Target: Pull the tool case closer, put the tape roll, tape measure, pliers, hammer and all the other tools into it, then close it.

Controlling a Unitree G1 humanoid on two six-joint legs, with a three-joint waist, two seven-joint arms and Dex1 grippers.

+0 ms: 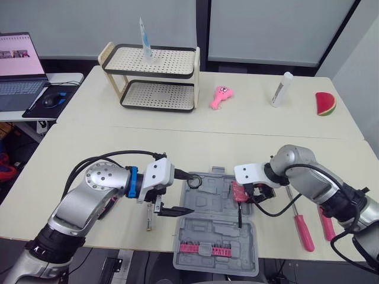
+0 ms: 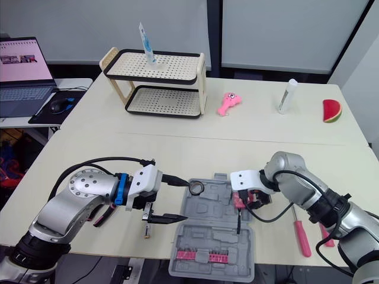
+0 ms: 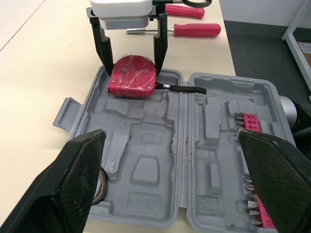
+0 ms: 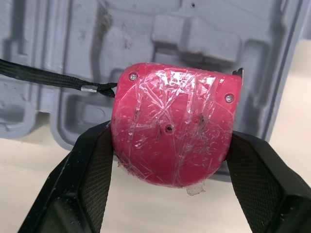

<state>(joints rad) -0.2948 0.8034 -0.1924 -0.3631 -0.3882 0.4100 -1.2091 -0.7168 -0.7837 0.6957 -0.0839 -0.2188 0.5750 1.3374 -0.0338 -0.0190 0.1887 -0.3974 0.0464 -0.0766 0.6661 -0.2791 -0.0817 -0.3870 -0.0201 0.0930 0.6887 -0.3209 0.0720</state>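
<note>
The grey tool case (image 1: 208, 232) lies open at the table's front edge, with a pink bit strip (image 1: 206, 248) in its near half. My right gripper (image 1: 246, 194) is shut on the red tape measure (image 4: 171, 127), holding it over the case's right edge; its black strap (image 3: 187, 89) trails into the case. My left gripper (image 1: 185, 194) is open over the case's left edge. The black tape roll (image 1: 194, 182) sits by its upper finger, in the case's corner. Two pink-handled tools (image 1: 303, 229) lie on the table right of the case.
A small tool (image 1: 149, 220) lies under my left gripper, and red-handled pliers (image 2: 104, 215) under my left arm. At the back stand a two-tier rack (image 1: 155, 78), a pink toy (image 1: 221, 97), a white tube (image 1: 282, 89) and a watermelon slice (image 1: 325, 103). A laptop (image 1: 19, 71) is far left.
</note>
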